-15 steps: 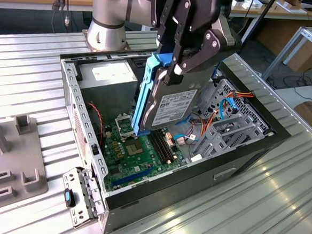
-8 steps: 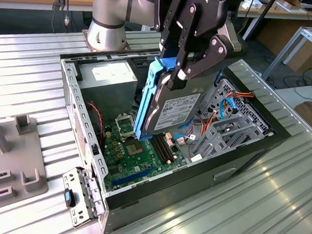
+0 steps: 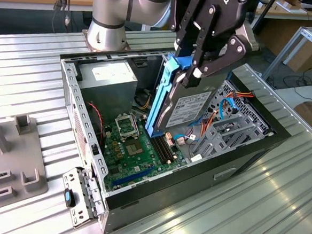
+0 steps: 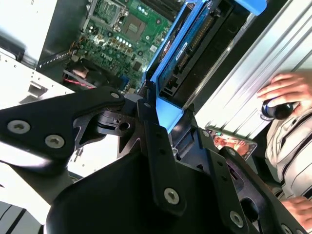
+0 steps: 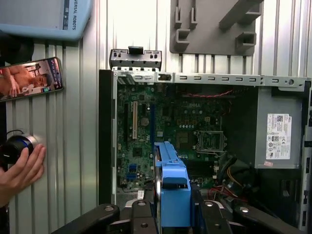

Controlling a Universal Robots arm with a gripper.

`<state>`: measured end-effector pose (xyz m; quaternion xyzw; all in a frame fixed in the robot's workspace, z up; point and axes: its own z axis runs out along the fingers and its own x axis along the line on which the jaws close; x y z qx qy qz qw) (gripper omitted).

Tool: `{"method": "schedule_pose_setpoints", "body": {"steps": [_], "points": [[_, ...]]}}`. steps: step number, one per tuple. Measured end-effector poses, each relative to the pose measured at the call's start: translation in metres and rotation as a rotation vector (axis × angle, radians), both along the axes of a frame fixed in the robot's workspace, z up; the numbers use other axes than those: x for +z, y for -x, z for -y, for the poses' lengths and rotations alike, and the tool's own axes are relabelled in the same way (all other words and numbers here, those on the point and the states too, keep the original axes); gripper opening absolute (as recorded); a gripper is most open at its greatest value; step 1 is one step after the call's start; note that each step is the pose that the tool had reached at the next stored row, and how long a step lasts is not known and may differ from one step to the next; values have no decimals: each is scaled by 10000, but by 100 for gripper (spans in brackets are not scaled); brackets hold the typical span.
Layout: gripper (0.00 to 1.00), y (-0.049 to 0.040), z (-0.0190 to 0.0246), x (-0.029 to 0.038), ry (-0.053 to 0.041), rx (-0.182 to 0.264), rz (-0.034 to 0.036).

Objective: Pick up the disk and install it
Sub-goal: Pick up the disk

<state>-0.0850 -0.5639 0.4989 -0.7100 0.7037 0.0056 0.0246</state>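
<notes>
1. Exterior view: the gripper [image 3: 192, 75] is clamped on the disk [image 3: 191, 110]. The disk hangs on edge, tilted, in the open case [image 3: 72, 95], above the motherboard [image 3: 135, 147] and beside the drive cage [image 3: 224, 131].
2. Second wrist view: black fingers [image 4: 155, 136] pinch the disk's blue frame.
3. First wrist view: the disk stands over the motherboard. A hand [image 5: 19, 170] rests on a knob [image 5: 15, 145] outside the case.

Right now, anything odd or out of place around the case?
The disk hangs on edge, tilted, in the gripper above the open case, not seated. Odder: a person's hand rests on a black knob beside the case, and a phone lies on the table there.
</notes>
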Motion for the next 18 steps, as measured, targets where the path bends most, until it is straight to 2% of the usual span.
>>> {"method": "schedule_pose_setpoints", "body": {"steps": [8,9,10,12,13,18], "points": [[36,-461,0,-1,0,-1,-9],[36,-529,0,-1,0,-1,-10],[36,-657,0,-2,-1,-1,-12],[36,-759,0,-2,-1,-1,-15],[36,-855,0,-2,0,0,-17],[36,-1107,0,-6,6,-1,-28]]}}
